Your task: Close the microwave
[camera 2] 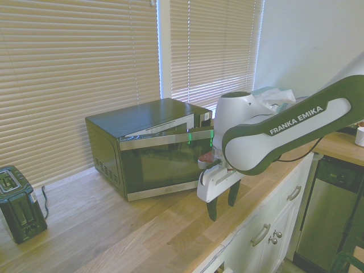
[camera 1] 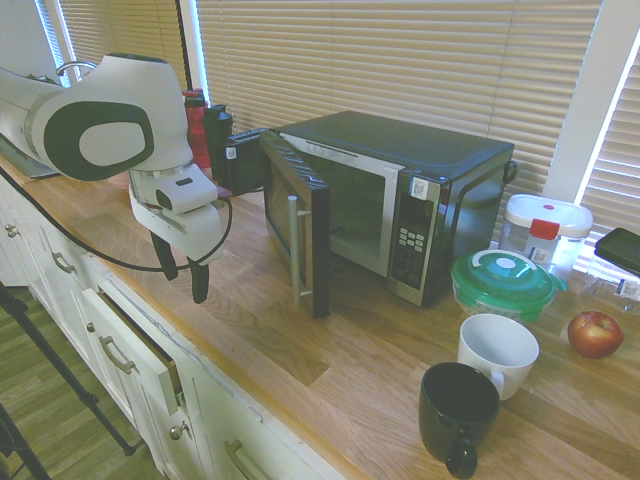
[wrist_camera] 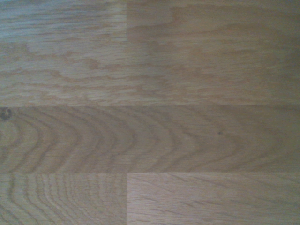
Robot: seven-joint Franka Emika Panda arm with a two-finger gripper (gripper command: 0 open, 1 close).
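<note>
The black and steel microwave (camera 1: 420, 160) stands on the wooden counter with its dark glass door (camera 1: 283, 190) swung partly open toward the counter's front. The silver bar handle (camera 1: 293, 248) sits near the door's free edge. My gripper (camera 1: 182, 273) hangs open and empty, pointing down just above the counter, left of the door's outer face and apart from it. In the second exterior view the gripper (camera 2: 223, 202) hovers in front of the microwave (camera 2: 136, 128), near the open door (camera 2: 170, 136). The wrist view shows only bare wood (wrist_camera: 150, 112).
A black mug (camera 1: 457, 410), a white mug (camera 1: 497, 350), a green-lidded bowl (camera 1: 503, 283), a clear container (camera 1: 545, 228) and an apple (camera 1: 594, 333) stand right of the microwave. Two bottles (camera 1: 205, 130) and a small black box (camera 1: 243, 160) are behind the door. A toaster (camera 2: 20, 205) stands further along.
</note>
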